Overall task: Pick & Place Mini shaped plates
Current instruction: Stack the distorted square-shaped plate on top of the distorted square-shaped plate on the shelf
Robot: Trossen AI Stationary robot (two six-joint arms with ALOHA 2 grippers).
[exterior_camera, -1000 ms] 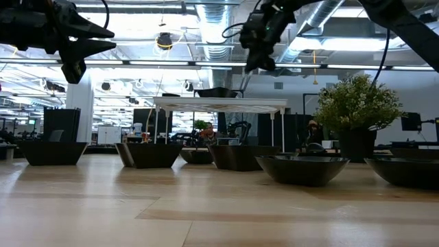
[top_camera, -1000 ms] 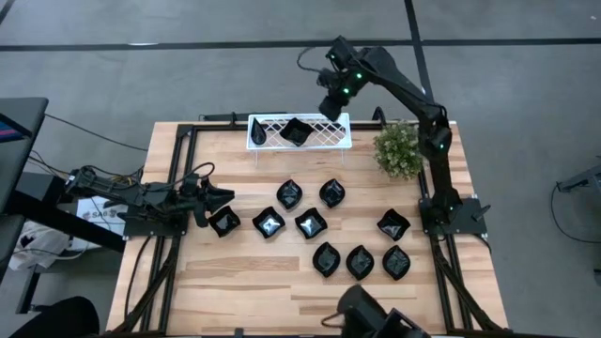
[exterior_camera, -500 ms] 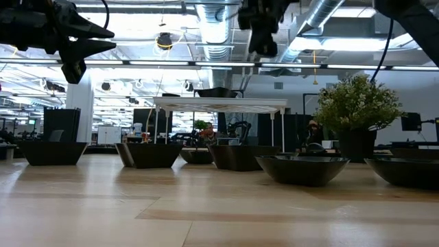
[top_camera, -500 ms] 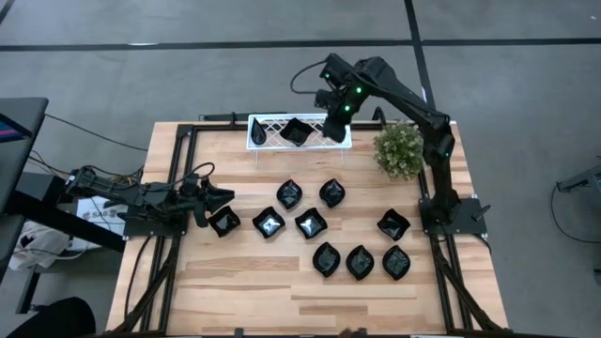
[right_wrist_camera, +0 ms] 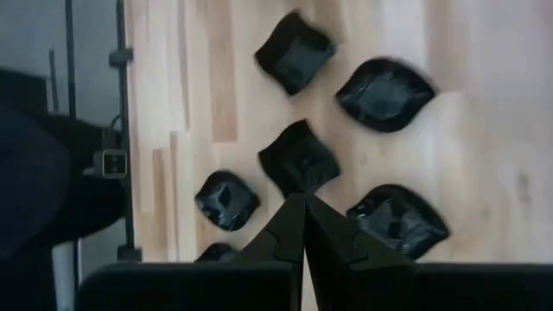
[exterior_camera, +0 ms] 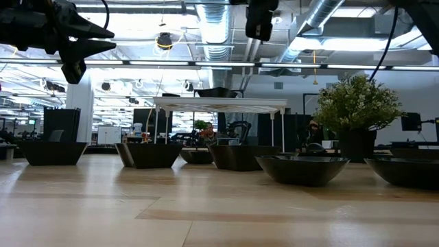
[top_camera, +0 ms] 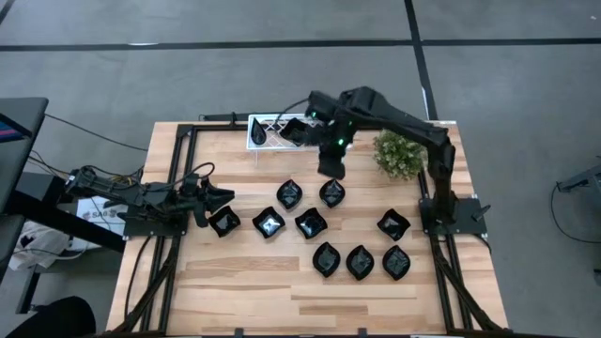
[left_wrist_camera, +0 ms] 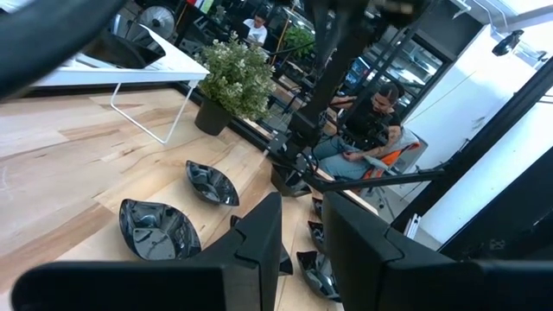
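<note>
Several glossy black mini plates rest on their bases on the wooden table, among them one (top_camera: 331,193) and one (top_camera: 289,194) in the far row. Another plate (top_camera: 294,131) sits on the white lattice tray (top_camera: 266,130), also seen in the low view as a plate (exterior_camera: 216,92). My right gripper (top_camera: 331,167) hangs shut above the table between the tray and the far row of plates, pointing down; its wrist view looks down on the plates (right_wrist_camera: 298,160). My left gripper (top_camera: 223,195) waits open at the left side, above and beside the leftmost plate (top_camera: 224,222).
A green potted plant (top_camera: 397,152) stands at the far right, close to my right arm. The tray stands on thin wire legs (exterior_camera: 278,127) at the far edge. A black frame (top_camera: 183,169) runs along the table's sides. Bare wood lies along the near edge (top_camera: 282,300).
My right gripper has left the tray's right end and swung toward the near edge, now hanging over the table just beyond the far row of plates. The plate on the tray has stayed where it was.
</note>
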